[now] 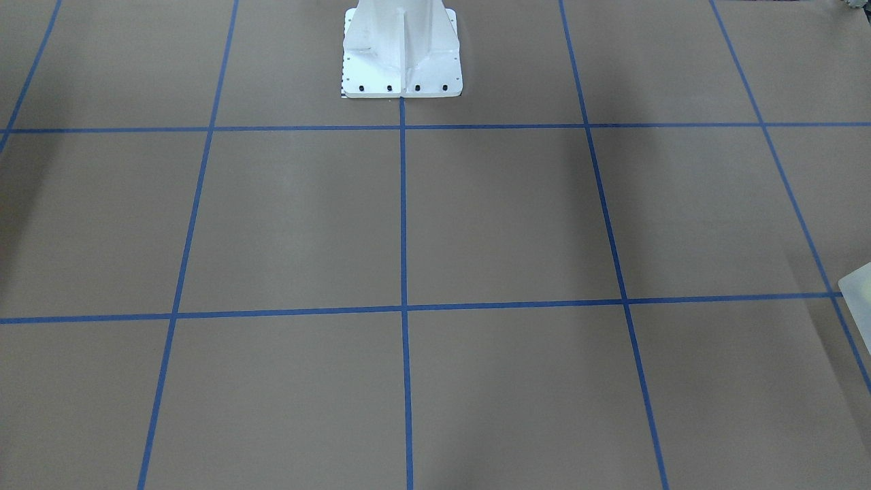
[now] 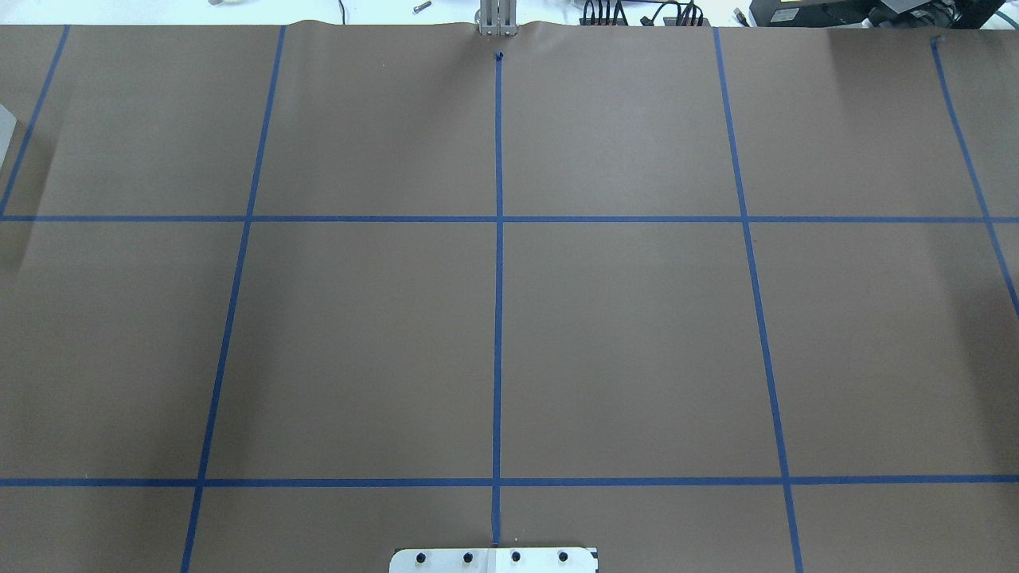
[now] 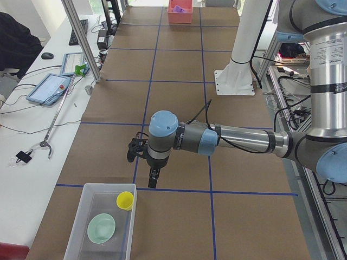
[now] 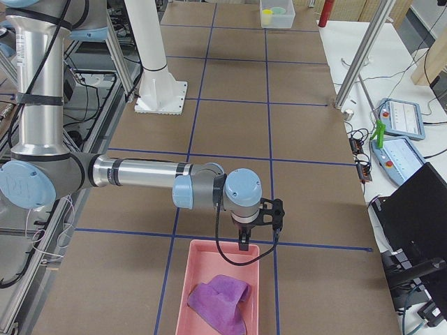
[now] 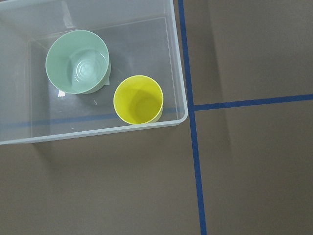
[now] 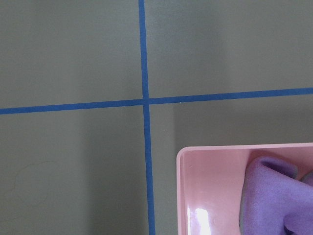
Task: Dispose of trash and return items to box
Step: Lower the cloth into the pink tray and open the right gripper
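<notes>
Nearest the left wrist camera: a pale, translucent plastic box with rounded corners [image 5: 142, 44] stands on the brown paper-covered table [image 5: 249, 171], which is gridded with blue tape. Inside the box, upright and side by side, not stacked, are a small yellow plastic tumbler cup [image 5: 138, 99] and a wider pale teal round bowl [image 5: 77, 61].

The left gripper [image 3: 153, 177] hangs over the table just beside the box. Whether its fingers are apart or together cannot be told. The right gripper [image 4: 244, 241] hangs at the rim of a pink rectangular plastic tray [image 4: 213, 262] holding a crumpled purple cloth [image 4: 220, 300]. Its state likewise cannot be told.

Judgement: both items are returned and the trash appears binned, so the closing step is in hand. The next move calls for lifting each arm away without clipping a container rim.
</notes>
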